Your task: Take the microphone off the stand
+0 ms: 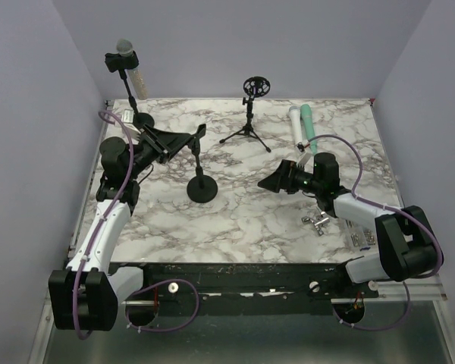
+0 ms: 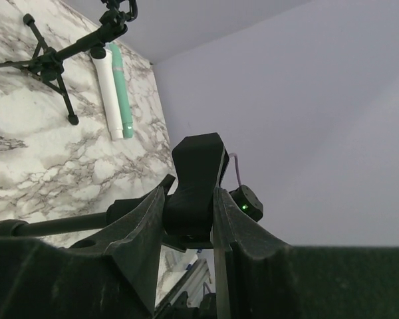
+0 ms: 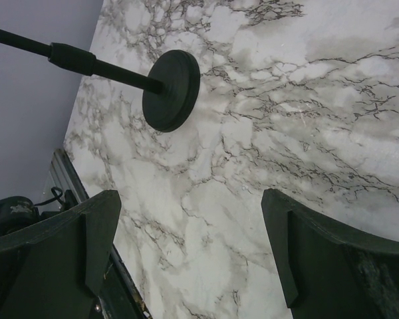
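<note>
Clenching of the left gripper (image 2: pixel 189 193) on the black clip (image 2: pixel 198 166) atop the round-base stand (image 1: pixel 203 189) is shown; no mic is seen in that clip. The right gripper (image 3: pixel 189 246) is held wide apart and grasps nothing, hovering over the table (image 1: pixel 250 220) near that stand's base.

The microphone (image 1: pixel 124 50) to be removed is judged to be the one seated in the corner stand (image 1: pixel 130 91) at the far left, well apart from both grippers. A white microphone (image 1: pixel 295 125) and a green microphone (image 1: pixel 308 121) lie side by side at the far right, out of any stand.

For a clean step, the clip should be let go gently so the round-base stand is not tipped. The corner stand's pole should be steadied low by one gripper. The microphone body should be pinched below its grille and drawn out along the holder's axis, not sideways. Whether that holder grips tightly cannot be told.
</note>
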Robot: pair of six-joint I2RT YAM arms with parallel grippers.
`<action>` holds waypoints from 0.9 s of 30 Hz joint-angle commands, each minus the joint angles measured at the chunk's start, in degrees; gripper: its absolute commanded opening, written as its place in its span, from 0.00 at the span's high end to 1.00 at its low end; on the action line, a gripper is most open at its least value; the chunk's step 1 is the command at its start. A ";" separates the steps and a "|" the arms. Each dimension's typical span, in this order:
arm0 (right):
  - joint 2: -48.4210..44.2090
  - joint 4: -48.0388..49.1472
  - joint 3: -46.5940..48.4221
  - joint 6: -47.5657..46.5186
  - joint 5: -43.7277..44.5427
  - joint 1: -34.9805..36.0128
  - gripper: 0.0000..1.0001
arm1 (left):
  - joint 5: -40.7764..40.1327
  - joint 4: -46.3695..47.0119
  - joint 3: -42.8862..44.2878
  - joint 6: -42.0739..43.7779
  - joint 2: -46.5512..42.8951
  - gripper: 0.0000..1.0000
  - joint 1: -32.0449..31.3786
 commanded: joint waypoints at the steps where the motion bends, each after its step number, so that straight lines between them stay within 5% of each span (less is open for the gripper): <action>1: 1.30 1.51 -0.76 -0.74 1.05 0.11 0.04 | -1.86 -11.56 -6.79 10.42 4.19 1.00 -0.40; 24: 2.68 1.68 -0.61 -0.82 0.96 0.13 0.04 | -4.85 -8.86 -11.00 13.86 10.55 1.00 -1.87; 27: 2.61 1.93 -0.74 -0.80 0.96 0.10 0.04 | -4.35 -9.28 -9.77 13.97 9.89 0.79 -1.83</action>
